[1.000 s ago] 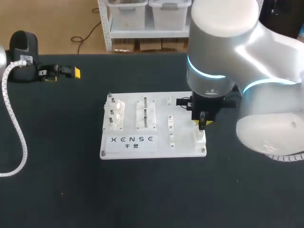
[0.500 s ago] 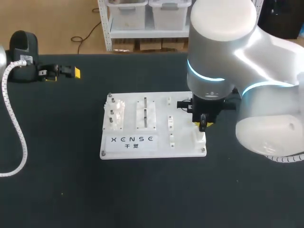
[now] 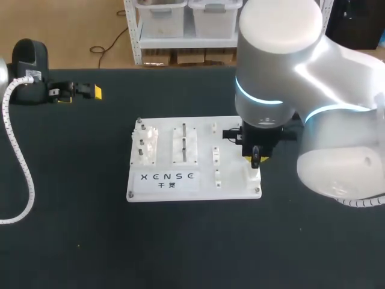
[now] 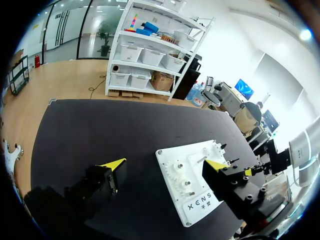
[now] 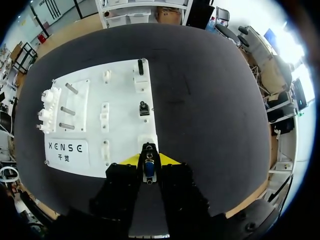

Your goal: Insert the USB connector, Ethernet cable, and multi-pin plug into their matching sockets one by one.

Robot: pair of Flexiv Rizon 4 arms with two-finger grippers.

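here, right jaws clamped on usb connector (image 5: 148,165), over white socket (image 5: 146,140), left jaws spread apart

The right arm (image 3: 319,114) comes in from three o'clock with its wrist pointing straight down, and the right gripper (image 3: 255,158) is pinched on the USB connector (image 5: 148,167). The left gripper (image 3: 78,91) lies out at ten o'clock, fingers (image 4: 114,163) spread wide.
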